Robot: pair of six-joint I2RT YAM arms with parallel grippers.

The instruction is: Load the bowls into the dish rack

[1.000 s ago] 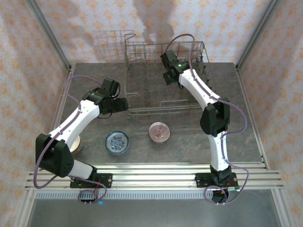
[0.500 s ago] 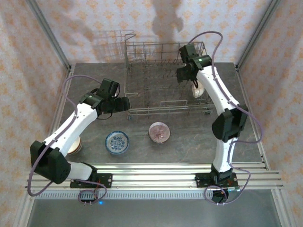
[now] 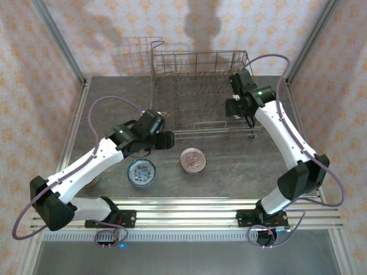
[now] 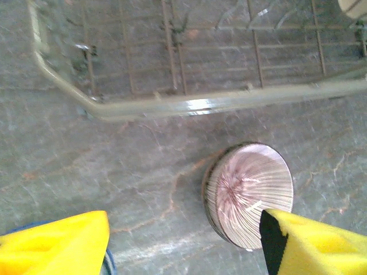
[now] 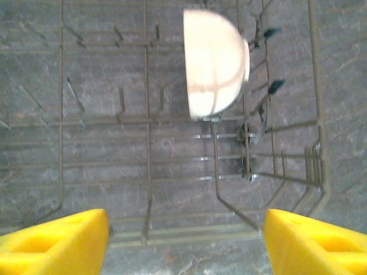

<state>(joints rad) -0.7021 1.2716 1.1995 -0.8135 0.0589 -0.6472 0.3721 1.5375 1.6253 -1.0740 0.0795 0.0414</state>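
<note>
Here's the cream bowl (image 5: 215, 63), up on its edge between the upright tines in the upper middle of the right wrist view. It is parked in the dish rack (image 5: 146, 172) just as a rack wants it, standing so that it takes little room and leaves the slots beside it free. The right fingers (image 5: 57, 240) sit in the two bottom corners of that view, wide apart with nothing between them. They touch nothing and are well apart from the bowl, over the rack's wire floor. Over to the left wrist view: the left fingers (image 4: 321, 246) are also spread wide and empty above the desk (image 4: 114, 172). The pinkish ribbed bowl (image 4: 248, 192) lies mouth up, lower right of centre, on the desk just outside the rack's front rail. One finger overlaps the bowl's lower rim in the frame, but it does not touch it. It looks like a line-up for the next pick. From the top view, the blue-and-white bowl (image 3: 141, 172) sits on the desk at lower centre-left, beside the pinkish one and not yet loaded. So one bowl is seen racked, and at least two are left to go.
</note>
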